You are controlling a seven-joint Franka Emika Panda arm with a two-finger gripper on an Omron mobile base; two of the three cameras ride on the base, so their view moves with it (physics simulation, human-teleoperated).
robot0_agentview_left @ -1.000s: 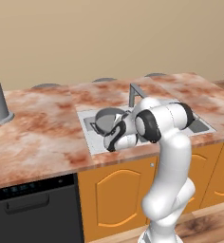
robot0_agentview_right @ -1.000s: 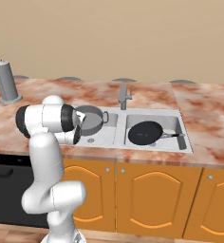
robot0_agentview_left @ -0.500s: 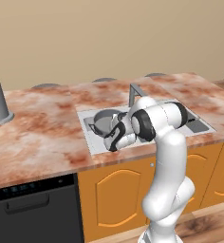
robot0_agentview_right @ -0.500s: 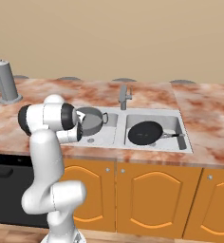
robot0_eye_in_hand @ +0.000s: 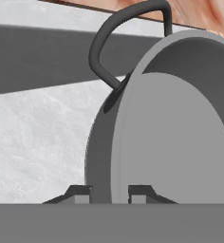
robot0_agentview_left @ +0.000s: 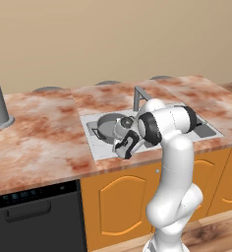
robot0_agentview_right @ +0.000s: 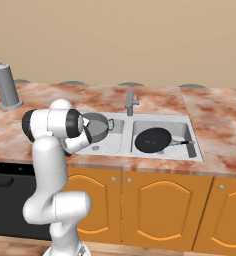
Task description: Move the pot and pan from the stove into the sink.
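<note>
Gripper [robot0_eye_in_hand: 107,192]: nearly closed, pinching the pot [robot0_eye_in_hand: 180,137] wall between both fingertips.
Hand view: showing that grip.
Right base view: showing the pan [robot0_agentview_right: 152,139] lying in the sink [robot0_agentview_right: 196,151].

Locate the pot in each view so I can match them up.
Left base view: pot in the sink's nearer basin, just left of the arm.
Right base view: pot in the left basin, beside the arm.
Hand view: pot tilted, rim between the tool's tips.
Shared landmark: the faucet.
</note>
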